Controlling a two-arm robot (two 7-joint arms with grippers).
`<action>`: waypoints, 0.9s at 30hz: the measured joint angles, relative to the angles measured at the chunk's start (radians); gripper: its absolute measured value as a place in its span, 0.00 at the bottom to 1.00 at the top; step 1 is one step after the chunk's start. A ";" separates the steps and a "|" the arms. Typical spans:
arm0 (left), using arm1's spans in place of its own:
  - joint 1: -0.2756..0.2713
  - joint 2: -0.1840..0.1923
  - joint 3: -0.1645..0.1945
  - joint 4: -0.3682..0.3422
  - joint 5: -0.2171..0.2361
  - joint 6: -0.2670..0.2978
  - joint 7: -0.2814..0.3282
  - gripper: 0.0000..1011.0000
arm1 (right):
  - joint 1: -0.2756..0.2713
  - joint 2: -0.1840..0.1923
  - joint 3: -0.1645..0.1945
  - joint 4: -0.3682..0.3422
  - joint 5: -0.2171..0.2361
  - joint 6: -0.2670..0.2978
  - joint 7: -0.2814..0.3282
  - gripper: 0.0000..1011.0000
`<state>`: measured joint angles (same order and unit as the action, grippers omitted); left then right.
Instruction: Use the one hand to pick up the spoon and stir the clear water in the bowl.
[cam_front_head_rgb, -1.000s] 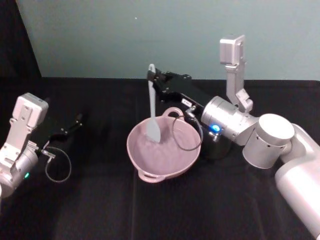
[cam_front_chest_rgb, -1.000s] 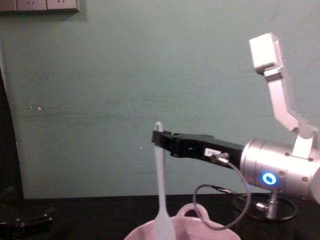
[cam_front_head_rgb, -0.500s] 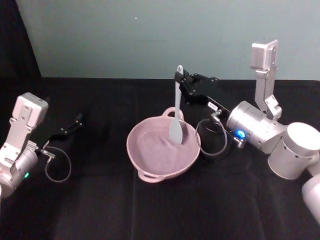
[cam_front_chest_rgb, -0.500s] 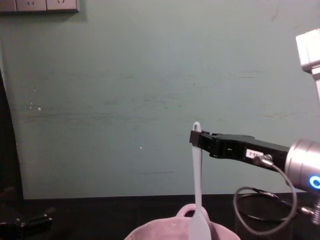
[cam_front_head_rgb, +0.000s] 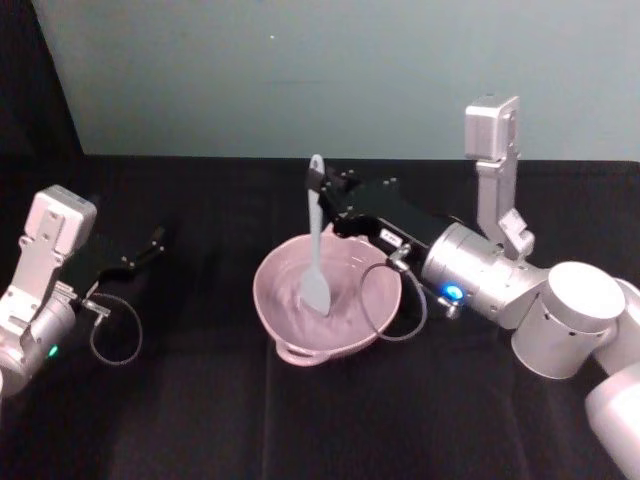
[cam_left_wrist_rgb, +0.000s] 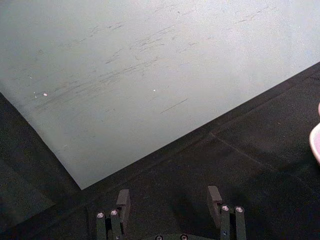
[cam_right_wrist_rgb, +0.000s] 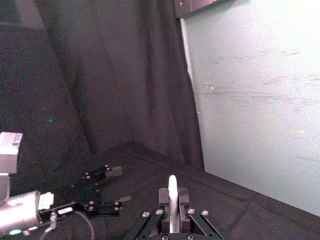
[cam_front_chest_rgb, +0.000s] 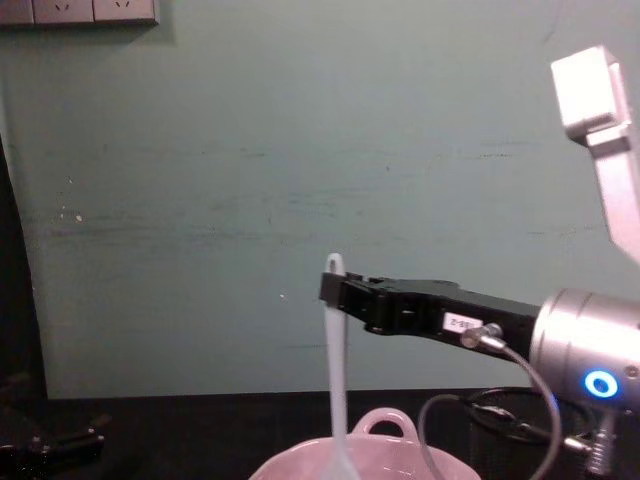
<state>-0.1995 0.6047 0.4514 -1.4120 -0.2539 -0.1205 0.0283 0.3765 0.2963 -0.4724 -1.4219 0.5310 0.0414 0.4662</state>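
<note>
One arm sits parked well off to the working hand's left: the left gripper (cam_left_wrist_rgb: 168, 194) hangs low over the black cloth (cam_front_head_rgb: 200, 420), fingers apart and empty. Directly below the hand's fingertips stands the pink bowl (cam_front_head_rgb: 330, 345). The white spoon (cam_front_head_rgb: 314, 235) hangs upright from those tips, its blade dipped near the bowl's middle. Half a second ago the blade was at the bowl's far right side; it has now swept back leftward. The right gripper (cam_front_head_rgb: 320, 185), the hand, is clamped on the top of the handle. That to-and-fro suggests stirring is well under way, though the water itself is too clear to make out.
</note>
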 joint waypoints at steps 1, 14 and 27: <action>0.000 0.000 0.000 0.000 0.000 0.000 0.000 1.00 | 0.004 -0.004 -0.004 0.004 0.000 0.000 0.003 0.11; 0.000 0.000 0.000 0.000 0.000 0.000 0.000 1.00 | 0.114 -0.086 -0.040 0.164 -0.002 -0.034 0.034 0.11; 0.000 0.000 0.000 0.000 0.000 0.000 0.000 1.00 | 0.165 -0.079 -0.005 0.238 -0.012 -0.036 0.021 0.11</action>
<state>-0.1995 0.6047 0.4514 -1.4120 -0.2539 -0.1205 0.0283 0.5419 0.2176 -0.4776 -1.1840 0.5185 0.0052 0.4871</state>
